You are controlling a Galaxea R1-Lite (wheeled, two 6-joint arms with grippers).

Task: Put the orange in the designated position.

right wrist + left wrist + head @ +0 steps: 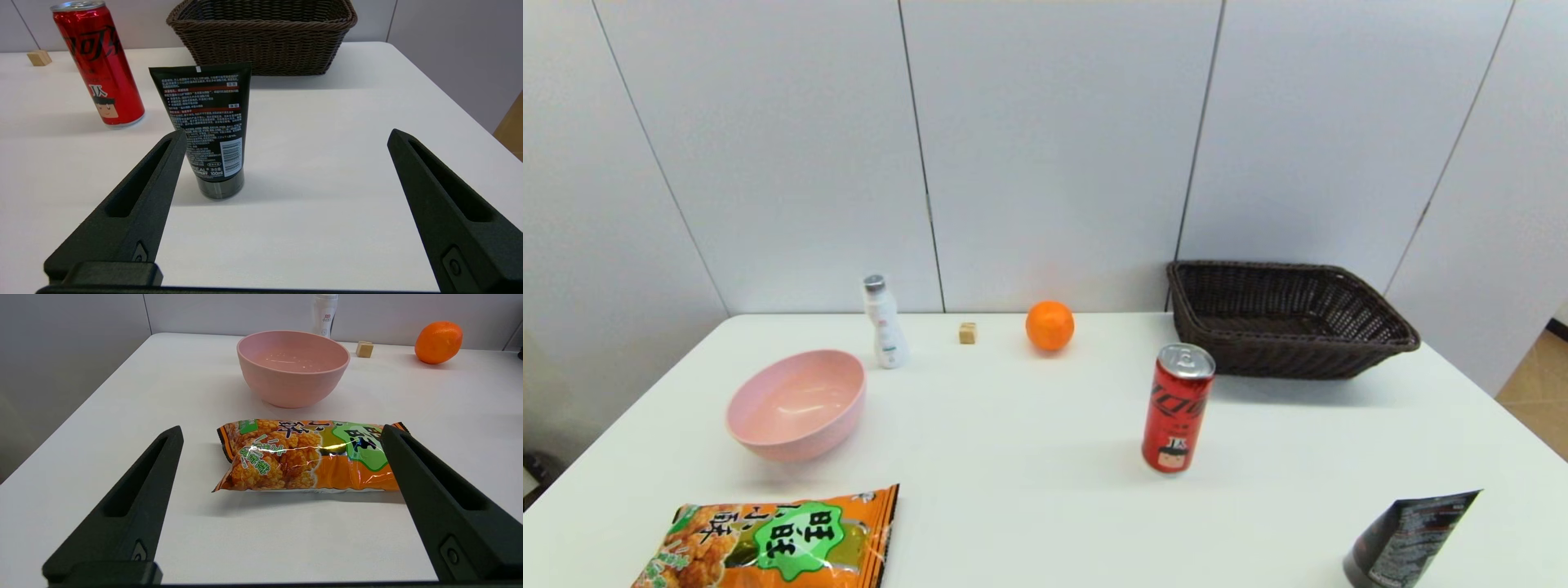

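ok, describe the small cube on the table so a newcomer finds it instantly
Start at the dark wicker basket at the table's far right and follow the far edge leftward past the orange. The small tan cube sits between the orange and the white bottle, touching neither: the smallest item, and the only blocky one.

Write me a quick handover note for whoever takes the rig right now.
Left claw: open, empty, low over the near table edge by the snack bag.
Right claw: open, empty, near the black tube.
Orange: at the far edge of the table, between the small wooden block and the basket.
Done: nothing; orange untouched.
Left: pick up the orange and place it.
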